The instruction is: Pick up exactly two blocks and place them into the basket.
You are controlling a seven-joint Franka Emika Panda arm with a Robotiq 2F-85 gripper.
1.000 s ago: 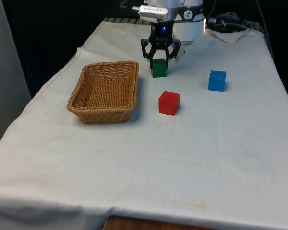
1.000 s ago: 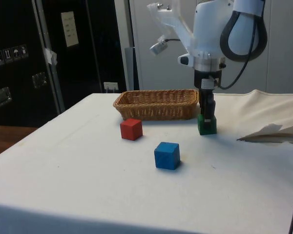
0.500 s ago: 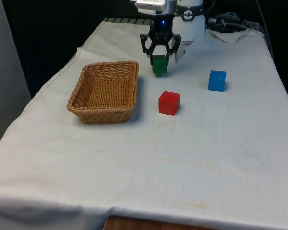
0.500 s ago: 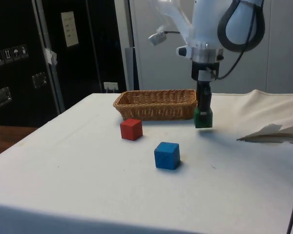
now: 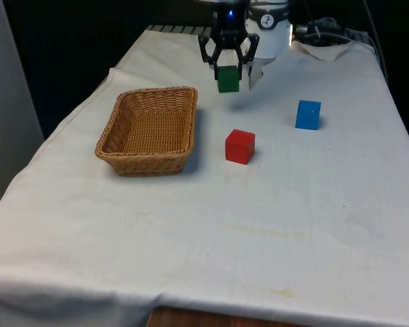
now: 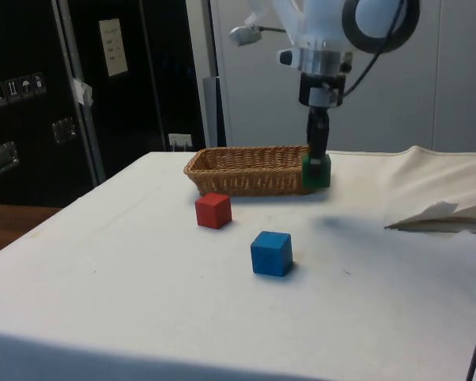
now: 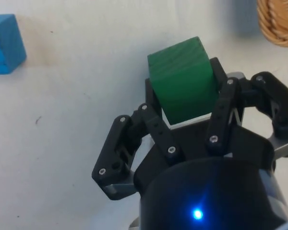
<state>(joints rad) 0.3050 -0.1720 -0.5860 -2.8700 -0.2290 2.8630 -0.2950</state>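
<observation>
Taking the basket point(image 5: 148, 129) as the landmark, it sits on the counter point(image 5: 211, 225) toward the front view's left, with nothing visible inside it. Just off its front-view right side lies the red block point(image 5: 240, 146), resting flat on the cloth. Well beyond that, still farther to the front view's right, the blue block point(image 5: 308, 114) stands alone. Past the basket's far right corner, the gripper point(image 5: 228, 73) hangs above the counter with its fingers point(image 7: 156, 125) clamped on the green block point(image 5: 228, 79), which is clear of the cloth.
</observation>
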